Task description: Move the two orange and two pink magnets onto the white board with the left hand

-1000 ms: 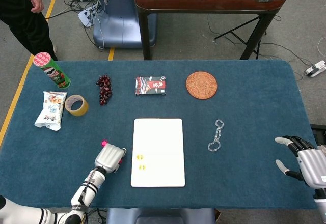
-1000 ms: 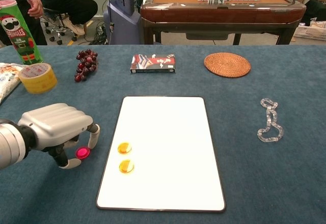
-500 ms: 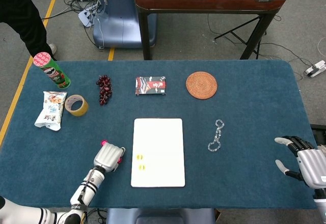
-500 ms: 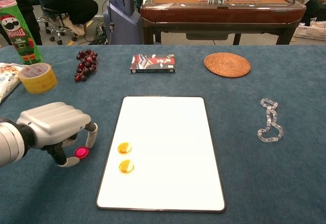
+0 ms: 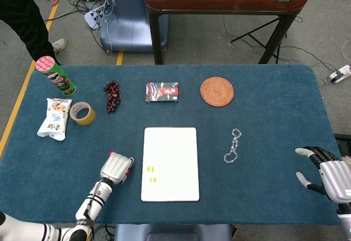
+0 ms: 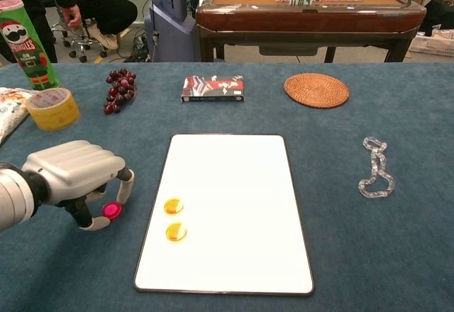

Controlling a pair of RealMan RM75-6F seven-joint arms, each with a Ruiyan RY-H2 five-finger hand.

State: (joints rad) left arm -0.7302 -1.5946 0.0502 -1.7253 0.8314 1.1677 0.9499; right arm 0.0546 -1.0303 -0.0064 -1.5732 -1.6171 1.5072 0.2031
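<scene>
Left hand: low over the cloth just left of the board, fingers curled down around a pink magnet; the chest view shows the magnet between thumb and fingertips, but whether it is pinched or merely lying under them cannot be told.
Second pink magnet: in the head view a pink spot shows at the hand's far edge, off the board.
Right hand: at the near right edge of the table, fingers spread, holding nothing.
Board: white, lying flat in the middle of the table, long side running away from the robot.
Orange magnets: two on the board near its left edge, one just behind the other, close but apart.
Chain: clear links on the cloth, right of the board, well apart from it.
Tape: yellow roll, far left, with a snack bag beside it.
Grapes: dark bunch beyond the tape.
Card box: behind the board.
Coaster: woven, round, right of the box.
Can: green chip tube, far left corner, upright.
</scene>
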